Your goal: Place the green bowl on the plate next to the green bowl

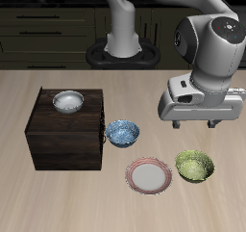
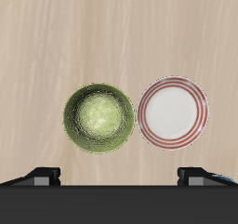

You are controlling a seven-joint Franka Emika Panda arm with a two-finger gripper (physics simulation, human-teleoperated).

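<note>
We see the hand (image 1: 195,124) spread wide, empty, above the green bowl (image 2: 98,119), which sits on the counter (image 2: 119,32) beside the plate (image 2: 173,112).

No text, label, number or sign is readable anywhere.

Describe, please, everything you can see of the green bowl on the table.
The green bowl is small, round and yellow-green, with a mottled, speckled glaze that looks ceramic and is lighter at the centre of its basin. It stands upright and empty on the wooden table, near the front edge, close beside the plate with only a narrow gap between them. Nothing touches it; the gripper hangs above it, farther back, holding nothing.
</note>
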